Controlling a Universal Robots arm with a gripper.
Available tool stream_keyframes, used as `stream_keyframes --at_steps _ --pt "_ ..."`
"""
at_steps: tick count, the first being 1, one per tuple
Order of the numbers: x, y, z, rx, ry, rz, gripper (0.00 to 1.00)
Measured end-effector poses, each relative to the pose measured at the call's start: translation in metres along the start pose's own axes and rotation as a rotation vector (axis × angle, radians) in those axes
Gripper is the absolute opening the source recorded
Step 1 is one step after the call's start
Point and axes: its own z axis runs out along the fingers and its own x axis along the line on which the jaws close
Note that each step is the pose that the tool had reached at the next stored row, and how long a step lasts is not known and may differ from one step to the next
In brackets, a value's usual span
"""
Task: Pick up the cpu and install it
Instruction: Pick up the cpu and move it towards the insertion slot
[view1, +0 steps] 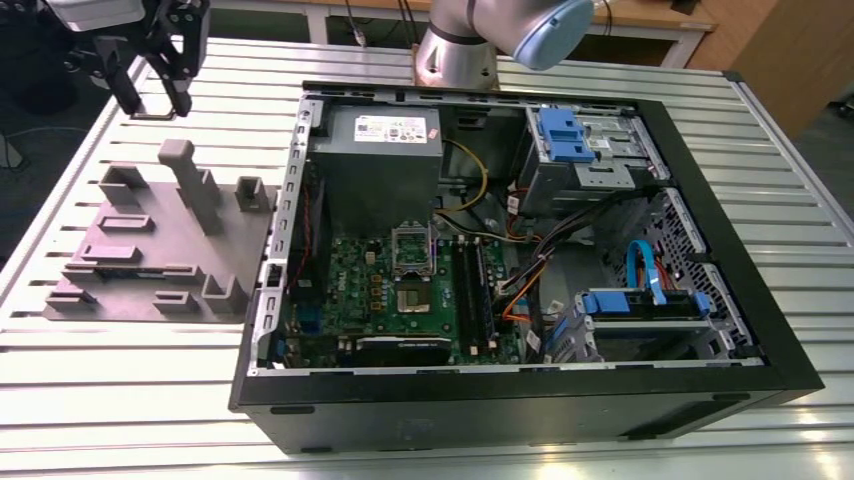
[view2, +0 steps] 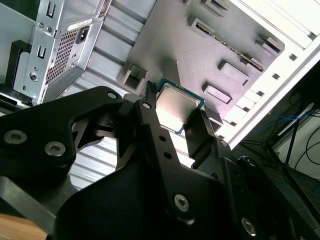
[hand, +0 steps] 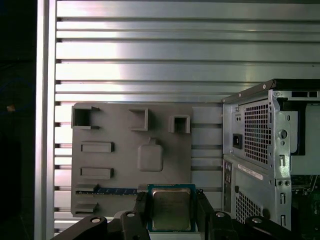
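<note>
Now, black two-fingered gripper (view1: 151, 92) hangs at exterior view's far left, near grey moulded holder block (view1: 160, 250), clamped on edges of small flat silvery square cpu (hand: 171, 209). Advice: keep it level, squeeze gently, avoid tilt.

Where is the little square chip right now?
In both wrist views the cpu is clamped in the gripper, near the grey block, at the exterior view's left of the computer case.
</note>
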Motion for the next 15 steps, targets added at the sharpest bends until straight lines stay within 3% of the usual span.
stream_keyframes --at_steps 15 --pt "-0.0028 0.0 0.0 0.0 0.0 0.0 0.47"
